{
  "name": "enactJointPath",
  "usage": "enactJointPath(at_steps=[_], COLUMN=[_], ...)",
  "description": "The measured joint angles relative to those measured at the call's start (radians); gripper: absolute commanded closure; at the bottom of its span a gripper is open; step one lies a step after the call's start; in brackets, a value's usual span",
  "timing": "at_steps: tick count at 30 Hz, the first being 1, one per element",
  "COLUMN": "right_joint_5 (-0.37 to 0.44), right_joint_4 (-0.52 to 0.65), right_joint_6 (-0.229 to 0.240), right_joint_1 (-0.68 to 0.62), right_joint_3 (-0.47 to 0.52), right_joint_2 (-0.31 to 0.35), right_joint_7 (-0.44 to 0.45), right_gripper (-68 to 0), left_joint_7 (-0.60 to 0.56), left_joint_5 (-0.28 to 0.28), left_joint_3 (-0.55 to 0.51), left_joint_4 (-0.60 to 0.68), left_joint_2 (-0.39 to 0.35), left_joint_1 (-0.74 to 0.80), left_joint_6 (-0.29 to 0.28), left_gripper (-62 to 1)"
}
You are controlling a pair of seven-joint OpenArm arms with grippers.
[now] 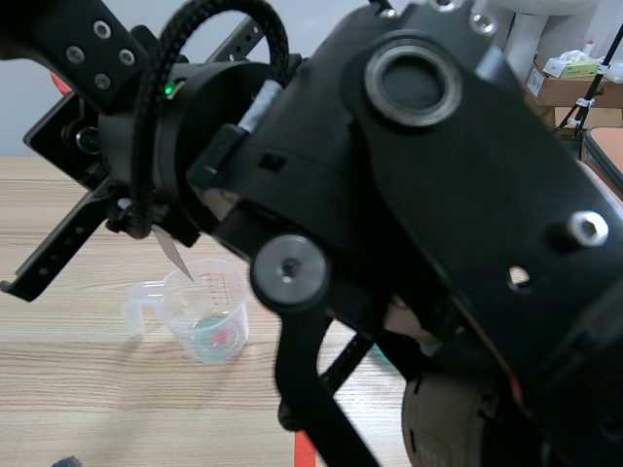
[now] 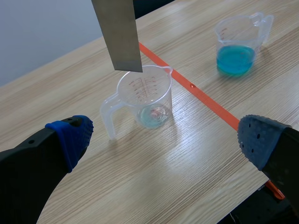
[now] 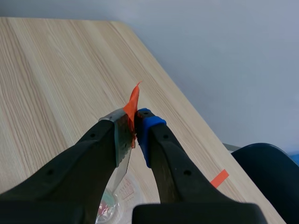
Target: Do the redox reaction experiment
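A clear measuring cup (image 2: pixel 145 95) (image 1: pixel 204 311) stands on the wooden table with a thin film of blue-green liquid at its bottom. A grey metal strip (image 2: pixel 119 32) hangs upright just above its rim, its tip (image 1: pixel 175 255) pointing at the cup. My right gripper (image 3: pixel 135 123) is shut on the strip's upper end (image 3: pixel 122 140), where an orange tape tab (image 3: pixel 132 107) sticks up. My left gripper (image 2: pixel 166 137) is open, with the cup a little ahead of its blue pads (image 2: pixel 70 135). A second clear cup (image 2: pixel 236 42), holding blue liquid, stands farther off beyond the tape line.
An orange tape line (image 2: pixel 196 91) runs across the table between the two cups. The right arm's bulky black body (image 1: pixel 438 195) fills most of the scene view and hides the table's right half. Cardboard boxes (image 1: pixel 565 83) stand in the far background.
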Motion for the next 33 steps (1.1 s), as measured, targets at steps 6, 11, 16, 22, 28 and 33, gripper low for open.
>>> enactJointPath(at_steps=[6, 11, 16, 22, 28, 33], right_joint_5=[0.081, 0.097, 0.097, 0.111, 0.111, 0.111], right_joint_4=[-0.001, -0.001, -0.001, -0.001, -0.001, -0.001], right_joint_6=[0.007, 0.02, 0.041, 0.041, 0.041, 0.041], right_joint_1=[0.069, 0.095, 0.095, 0.095, 0.095, 0.095], right_joint_3=[0.0, 0.0, 0.0, 0.0, 0.0, 0.0], right_joint_2=[0.0, 0.0, 0.0, 0.0, 0.0, 0.0], right_joint_7=[-0.044, -0.09, -0.108, -0.111, -0.111, -0.111], right_gripper=[-0.6, -0.6, -0.6, -0.6, -0.6, -0.6], left_joint_7=[0.0, 0.0, 0.0, 0.0, 0.0, 0.0], left_joint_5=[0.0, 0.0, 0.0, 0.0, 0.0, 0.0], left_joint_3=[0.0, 0.0, 0.0, 0.0, 0.0, 0.0], left_joint_4=[0.0, 0.0, 0.0, 0.0, 0.0, 0.0], left_joint_2=[0.0, 0.0, 0.0, 0.0, 0.0, 0.0], left_joint_1=[0.0, 0.0, 0.0, 0.0, 0.0, 0.0], left_joint_6=[0.0, 0.0, 0.0, 0.0, 0.0, 0.0], left_gripper=[-62.3, -62.3, -62.3, -62.3, -62.3, -62.3])
